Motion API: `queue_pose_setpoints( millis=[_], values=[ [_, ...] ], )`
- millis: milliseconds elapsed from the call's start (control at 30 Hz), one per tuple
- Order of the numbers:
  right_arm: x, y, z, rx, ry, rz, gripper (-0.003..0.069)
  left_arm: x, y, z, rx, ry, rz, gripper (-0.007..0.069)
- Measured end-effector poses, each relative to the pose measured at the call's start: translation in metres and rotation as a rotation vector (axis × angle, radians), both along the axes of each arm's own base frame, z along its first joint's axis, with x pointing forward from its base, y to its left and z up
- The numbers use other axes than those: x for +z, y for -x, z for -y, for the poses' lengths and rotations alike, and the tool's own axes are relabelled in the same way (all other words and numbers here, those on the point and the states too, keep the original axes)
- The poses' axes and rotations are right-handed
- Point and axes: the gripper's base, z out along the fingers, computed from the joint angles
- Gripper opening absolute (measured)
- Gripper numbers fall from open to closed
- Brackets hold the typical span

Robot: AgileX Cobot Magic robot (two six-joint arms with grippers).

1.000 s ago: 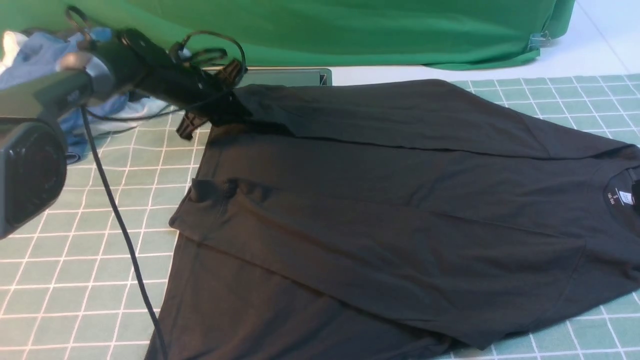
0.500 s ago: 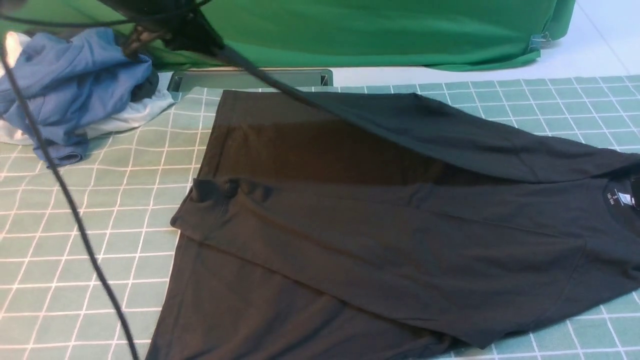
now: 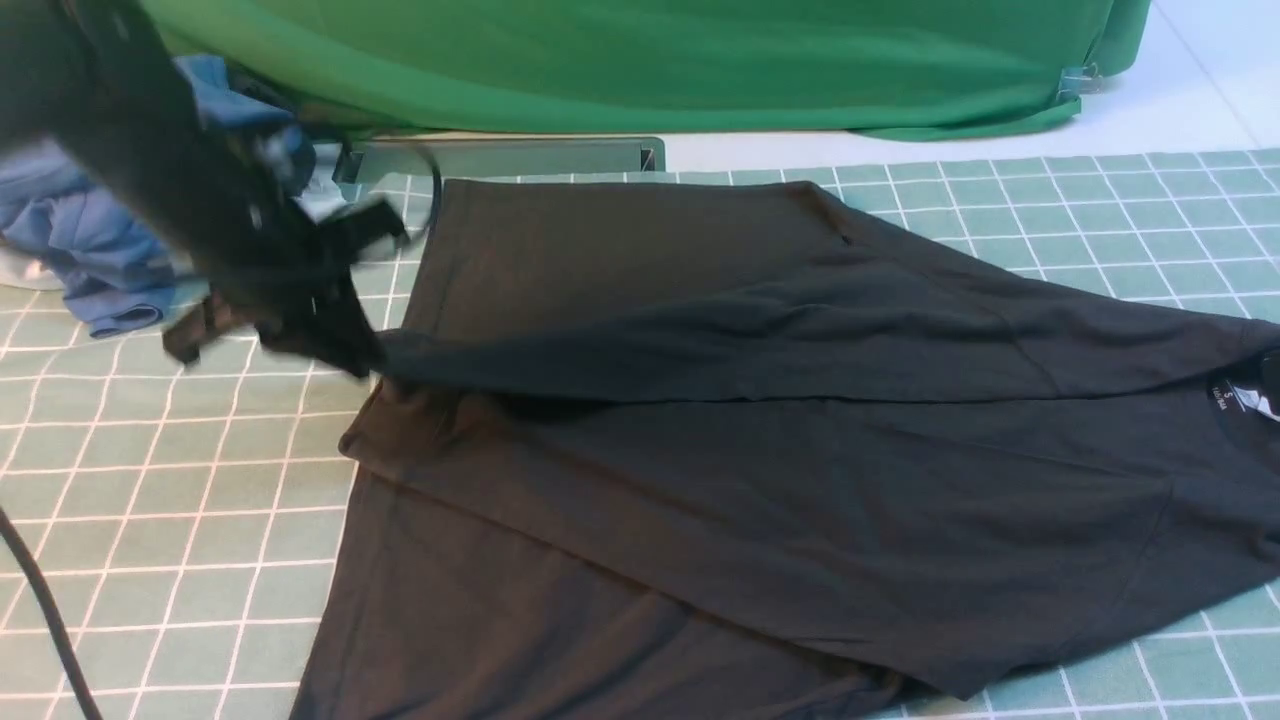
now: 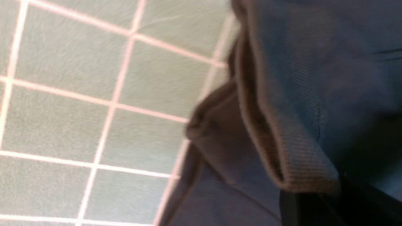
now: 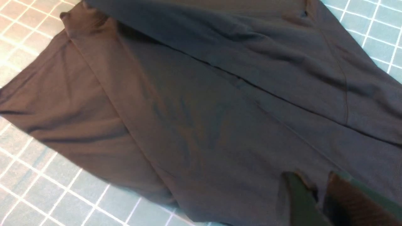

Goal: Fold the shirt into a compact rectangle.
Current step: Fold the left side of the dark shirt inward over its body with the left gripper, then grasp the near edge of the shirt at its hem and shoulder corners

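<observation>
The black shirt [image 3: 750,480] lies spread on the green checked mat [image 3: 180,520], its white neck label [image 3: 1235,398] at the right edge. My left gripper [image 3: 365,362] is shut on the shirt's far flap and holds it low over the left end, so the flap stretches across the shirt's middle. In the left wrist view a ribbed hem [image 4: 298,166] hangs from my left gripper [image 4: 311,196]. My right gripper [image 5: 314,179] hovers over the shirt [image 5: 204,119] near the collar end, its fingers a narrow gap apart with nothing between them.
A heap of blue and white garments [image 3: 90,250] sits at the back left, partly behind my left arm. A big green cloth [image 3: 650,60] hangs along the back, with a grey-green tray [image 3: 520,158] below it. A black cable [image 3: 40,620] trails at the front left.
My left gripper lifted the far flap high, then swung it toward me and down. The flap now lies across the shirt's middle instead of along its far edge.
</observation>
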Motion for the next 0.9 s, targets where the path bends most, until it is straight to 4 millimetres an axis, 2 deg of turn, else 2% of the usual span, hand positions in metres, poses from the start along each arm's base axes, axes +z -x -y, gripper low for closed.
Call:
queue_pose_setpoints(
  millis=[100, 200, 233, 400, 533, 600, 633, 733, 767, 833, 900],
  values=[
    [0.000, 0.000, 0.000, -0.001, 0.000, 0.002, 0.0168, -0.013, 0.006, -0.001, 0.005, -0.006, -0.022, 0.0048],
    [0.000, 0.000, 0.000, -0.001, -0.001, 0.004, 0.0172, -0.018, 0.008, -0.001, 0.007, -0.007, -0.035, 0.0094],
    [0.000, 0.000, 0.000, -0.001, -0.001, 0.004, 0.0175, -0.018, 0.009, -0.001, 0.008, -0.006, -0.038, 0.0133],
    [0.000, 0.000, 0.000, -0.001, -0.001, 0.004, 0.0182, -0.006, 0.014, 0.000, -0.012, -0.006, -0.059, 0.0304],
    [0.000, 0.000, 0.000, -0.001, -0.001, 0.004, 0.0188, 0.015, 0.025, -0.003, -0.057, -0.041, -0.081, 0.0439],
    [0.000, 0.000, 0.000, -0.002, -0.001, 0.003, 0.0188, 0.024, 0.039, -0.007, -0.079, -0.082, -0.101, 0.0490],
    [0.000, 0.000, 0.000, -0.002, -0.001, 0.003, 0.0188, 0.024, 0.041, -0.007, -0.078, -0.087, -0.104, 0.0493],
    [0.000, 0.000, 0.000, -0.002, -0.001, 0.003, 0.0192, 0.021, 0.063, -0.008, -0.050, -0.091, -0.155, 0.0510],
    [0.000, 0.000, 0.000, -0.002, -0.001, 0.003, 0.0196, 0.013, 0.079, -0.005, -0.045, -0.083, -0.205, 0.0507],
    [0.000, 0.000, 0.000, -0.002, -0.001, 0.003, 0.0197, 0.005, 0.093, -0.002, -0.050, -0.082, -0.247, 0.0503],
    [0.000, 0.000, 0.000, -0.002, -0.001, 0.003, 0.0198, -0.012, 0.122, 0.007, -0.077, -0.094, -0.308, 0.0486]
  ],
)
